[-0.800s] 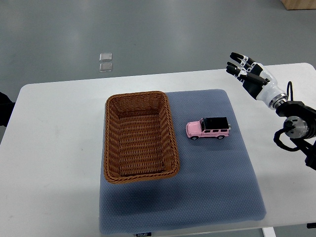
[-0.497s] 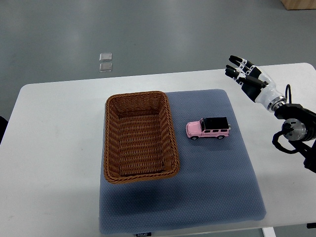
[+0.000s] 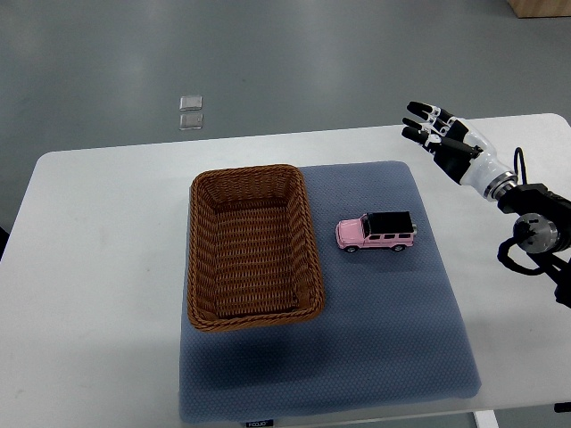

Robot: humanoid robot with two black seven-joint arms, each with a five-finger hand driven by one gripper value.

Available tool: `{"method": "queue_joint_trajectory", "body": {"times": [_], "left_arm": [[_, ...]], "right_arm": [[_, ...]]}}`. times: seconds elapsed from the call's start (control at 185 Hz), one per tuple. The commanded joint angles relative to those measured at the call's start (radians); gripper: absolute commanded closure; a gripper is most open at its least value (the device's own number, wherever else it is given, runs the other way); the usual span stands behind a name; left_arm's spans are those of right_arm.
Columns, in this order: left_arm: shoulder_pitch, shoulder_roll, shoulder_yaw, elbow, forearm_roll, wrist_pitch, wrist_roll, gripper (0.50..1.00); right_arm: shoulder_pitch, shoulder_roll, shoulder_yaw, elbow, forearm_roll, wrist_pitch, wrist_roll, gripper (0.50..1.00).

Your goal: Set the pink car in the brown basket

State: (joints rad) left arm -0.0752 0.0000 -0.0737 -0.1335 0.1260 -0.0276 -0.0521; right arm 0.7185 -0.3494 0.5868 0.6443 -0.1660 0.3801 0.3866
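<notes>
The pink car [image 3: 376,232] with a black roof sits on the blue-grey mat [image 3: 375,339], just right of the brown wicker basket [image 3: 253,247]. The basket holds nothing. My right hand [image 3: 437,134] comes in from the right edge and hovers above the table's far right part, up and right of the car. Its fingers are spread and hold nothing. The left arm is out of view.
The mat lies on a white table [image 3: 98,267]. Two small clear squares [image 3: 190,111] lie on the grey floor beyond the table's far edge.
My right hand has moved a little to the left, toward the car. A dark shape at the left edge has slipped out of view. The car and basket have not moved.
</notes>
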Motion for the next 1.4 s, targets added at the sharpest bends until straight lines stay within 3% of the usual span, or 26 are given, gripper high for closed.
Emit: {"method": "queue_joint_trajectory", "body": {"times": [0.0, 0.362, 0.741, 0.854, 0.946, 1.184, 1.395], "left_arm": [[0.000, 0.000, 0.000, 0.000, -0.002, 0.000, 0.000, 0.500], [0.000, 0.000, 0.000, 0.000, 0.000, 0.000, 0.000, 0.500], [0.000, 0.000, 0.000, 0.002, -0.002, 0.000, 0.002, 0.500], [0.000, 0.000, 0.000, 0.002, -0.002, 0.000, 0.002, 0.500], [0.000, 0.000, 0.002, 0.000, 0.000, 0.000, 0.001, 0.500], [0.000, 0.000, 0.002, 0.000, 0.000, 0.000, 0.002, 0.500], [0.000, 0.000, 0.003, 0.000, 0.000, 0.000, 0.002, 0.500]], "right_arm": [[0.001, 0.000, 0.001, 0.000, -0.047, 0.002, 0.001, 0.589], [0.025, -0.022, 0.002, 0.011, -0.310, 0.020, 0.018, 0.589], [0.085, -0.066, -0.002, 0.067, -0.699, 0.029, 0.104, 0.589], [0.087, -0.077, -0.012, 0.083, -0.869, 0.036, 0.164, 0.589], [0.087, -0.086, -0.036, 0.084, -1.026, 0.022, 0.224, 0.591], [0.090, -0.117, -0.094, 0.127, -1.113, -0.004, 0.224, 0.591], [0.091, -0.126, -0.165, 0.153, -1.205, -0.087, 0.224, 0.591]]}}
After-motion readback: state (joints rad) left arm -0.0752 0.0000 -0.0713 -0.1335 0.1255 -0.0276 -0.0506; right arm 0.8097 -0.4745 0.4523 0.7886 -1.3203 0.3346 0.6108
